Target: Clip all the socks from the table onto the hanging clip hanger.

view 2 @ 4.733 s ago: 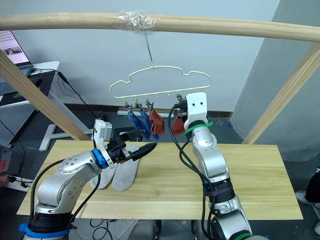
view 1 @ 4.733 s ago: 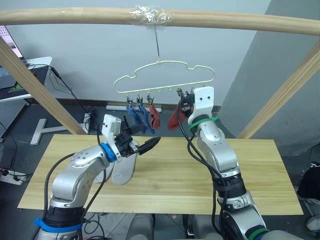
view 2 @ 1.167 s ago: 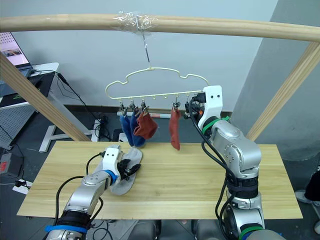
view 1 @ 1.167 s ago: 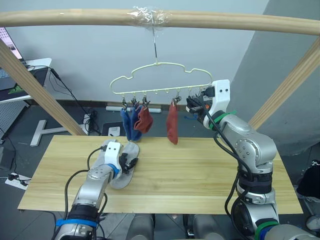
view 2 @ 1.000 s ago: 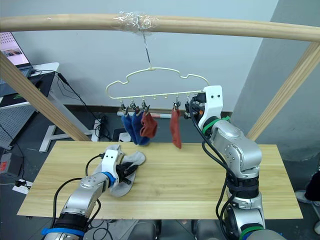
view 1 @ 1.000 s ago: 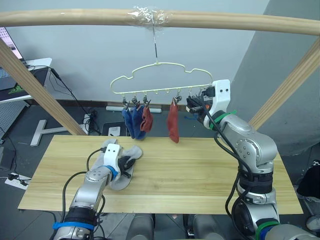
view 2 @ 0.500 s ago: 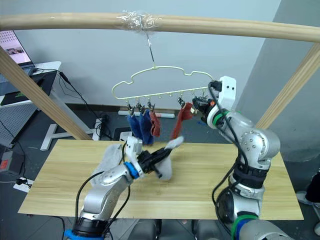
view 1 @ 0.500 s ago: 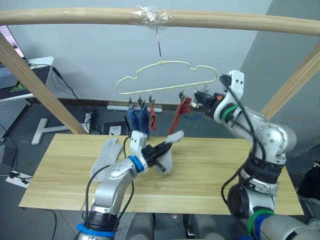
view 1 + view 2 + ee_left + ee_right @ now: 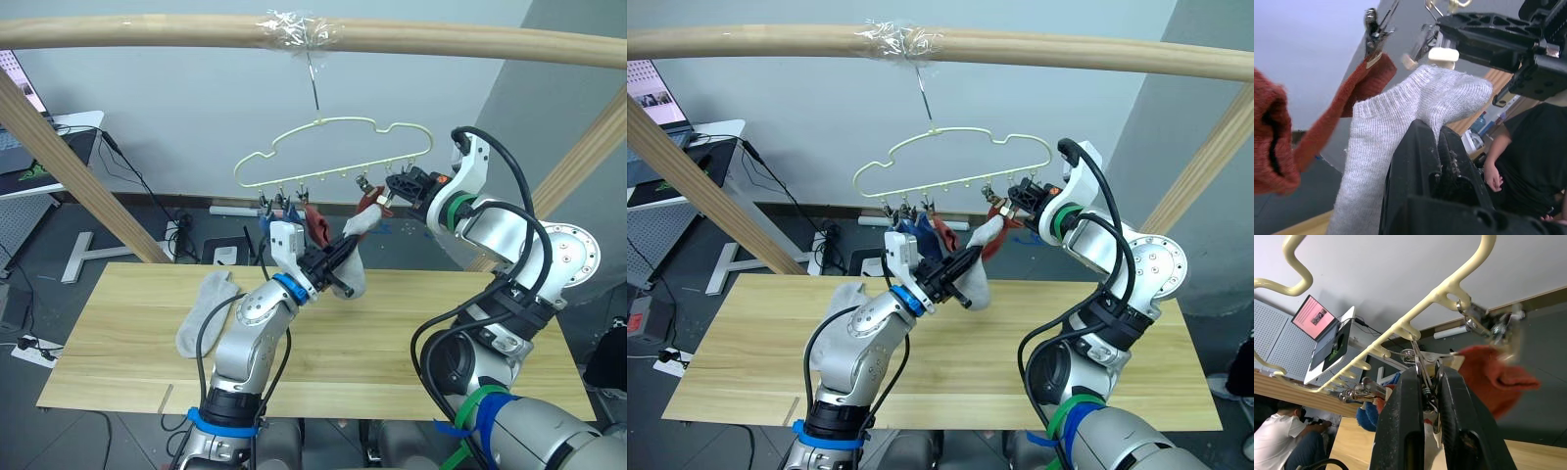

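Note:
My left gripper [image 9: 345, 252] is shut on a light grey sock [image 9: 355, 279] and holds it up under the pale clip hanger [image 9: 333, 147]. The sock's cuff [image 9: 1449, 93] reaches up to the right gripper [image 9: 390, 184]. That gripper [image 9: 1426, 374] is shut on a metal clip [image 9: 1421, 363] of the hanger. Two blue socks [image 9: 266, 217] and a rust red sock [image 9: 315, 223] hang from clips on the left. Another red sock [image 9: 1488, 374] hangs beside the pinched clip. A second grey sock [image 9: 204, 311] lies on the table [image 9: 421, 333].
The hanger hangs by its hook from a thick wooden bar [image 9: 441, 39] with slanted posts [image 9: 59, 147] on both sides. A white desk with a laptop [image 9: 39, 127] stands far left. A person [image 9: 1533, 147] sits beyond the frame.
My left arm took a grey sock off the table and raised it to the hanger. The right gripper moved along to a clip near the right end, and the hanger swung slightly.

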Controlling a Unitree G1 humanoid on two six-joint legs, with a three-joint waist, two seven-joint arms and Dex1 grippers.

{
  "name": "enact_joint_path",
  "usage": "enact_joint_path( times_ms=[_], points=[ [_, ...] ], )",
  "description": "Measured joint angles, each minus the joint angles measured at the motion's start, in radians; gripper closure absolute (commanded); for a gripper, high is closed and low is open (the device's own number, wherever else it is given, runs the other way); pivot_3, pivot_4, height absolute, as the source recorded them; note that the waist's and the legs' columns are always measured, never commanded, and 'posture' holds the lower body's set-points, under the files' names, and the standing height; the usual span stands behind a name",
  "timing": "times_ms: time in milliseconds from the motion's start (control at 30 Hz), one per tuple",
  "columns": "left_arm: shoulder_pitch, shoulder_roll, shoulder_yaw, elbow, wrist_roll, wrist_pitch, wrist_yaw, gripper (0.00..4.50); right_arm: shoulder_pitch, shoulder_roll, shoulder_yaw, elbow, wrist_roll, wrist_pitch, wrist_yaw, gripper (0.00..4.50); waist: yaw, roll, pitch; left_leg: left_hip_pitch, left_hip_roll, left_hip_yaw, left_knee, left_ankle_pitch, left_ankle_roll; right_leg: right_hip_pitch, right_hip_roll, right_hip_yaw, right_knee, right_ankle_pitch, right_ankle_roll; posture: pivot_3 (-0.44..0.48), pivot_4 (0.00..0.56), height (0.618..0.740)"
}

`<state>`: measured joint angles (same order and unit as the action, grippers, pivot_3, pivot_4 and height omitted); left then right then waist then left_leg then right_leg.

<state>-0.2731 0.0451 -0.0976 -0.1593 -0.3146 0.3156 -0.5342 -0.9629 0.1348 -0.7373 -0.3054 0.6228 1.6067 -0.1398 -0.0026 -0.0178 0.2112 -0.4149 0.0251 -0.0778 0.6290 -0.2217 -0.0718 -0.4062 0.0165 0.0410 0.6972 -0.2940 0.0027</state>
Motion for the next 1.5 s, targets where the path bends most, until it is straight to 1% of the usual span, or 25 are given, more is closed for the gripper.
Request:
enact_joint_path(
  times_ms=[100,133,300,767,933,1300,1500],
  points=[
    [0.009,0.018,0.000,0.000,0.000,-0.001,-0.002,4.48,-0.010,0.002,-0.030,0.009,0.019,0.000,-0.025,4.40,0.000,0.000,0.000,0.000,0.000,0.000,0.000,0.000,0.000,0.000,0.000,0.000,0.000,0.000,0.000,0.071,0.173,0.740],
    [0.009,0.021,0.000,0.000,0.000,-0.002,-0.002,4.48,-0.013,0.002,-0.033,0.014,0.027,0.000,-0.037,4.40,-0.001,0.000,0.000,0.000,0.000,0.000,0.000,0.000,0.000,0.000,0.000,0.000,0.000,0.000,0.000,0.070,0.181,0.740],
    [0.006,0.019,-0.009,0.001,0.001,-0.020,-0.003,4.48,-0.032,0.006,-0.059,0.025,0.066,0.000,-0.089,4.40,0.000,0.000,0.000,-0.001,0.000,0.000,0.000,0.000,0.000,0.000,0.000,0.000,0.000,0.000,0.000,0.067,0.182,0.740],
    [-0.023,-0.001,-0.014,0.015,0.001,-0.038,0.002,4.48,-0.032,0.008,-0.061,0.025,0.182,0.000,-0.215,4.40,-0.001,0.000,0.000,-0.001,0.000,0.000,0.000,0.000,0.000,0.000,0.001,0.000,-0.001,0.000,0.000,0.065,0.187,0.740],
    [-0.042,-0.005,-0.017,0.046,0.003,-0.044,0.002,4.48,-0.032,0.008,-0.062,0.025,0.224,0.000,-0.251,4.40,-0.003,0.000,0.000,-0.001,-0.001,0.000,0.000,0.000,0.000,0.000,0.001,0.000,-0.001,0.000,0.000,0.062,0.188,0.740],
    [-0.040,-0.006,-0.023,0.051,0.003,-0.060,0.002,4.48,-0.032,0.008,-0.064,0.027,0.279,0.000,-0.306,4.40,-0.003,0.000,0.000,-0.001,-0.001,0.000,-0.001,0.000,0.000,0.000,0.001,0.000,-0.001,-0.002,0.003,0.058,0.190,0.740],
    [-0.057,-0.022,-0.022,0.056,0.003,-0.065,0.010,4.48,-0.032,0.008,-0.064,0.033,0.304,0.000,-0.327,4.40,-0.004,0.000,0.000,-0.001,-0.001,0.000,-0.001,0.000,0.001,0.000,0.001,0.000,-0.002,-0.002,0.003,0.058,0.189,0.740]
  ],
)
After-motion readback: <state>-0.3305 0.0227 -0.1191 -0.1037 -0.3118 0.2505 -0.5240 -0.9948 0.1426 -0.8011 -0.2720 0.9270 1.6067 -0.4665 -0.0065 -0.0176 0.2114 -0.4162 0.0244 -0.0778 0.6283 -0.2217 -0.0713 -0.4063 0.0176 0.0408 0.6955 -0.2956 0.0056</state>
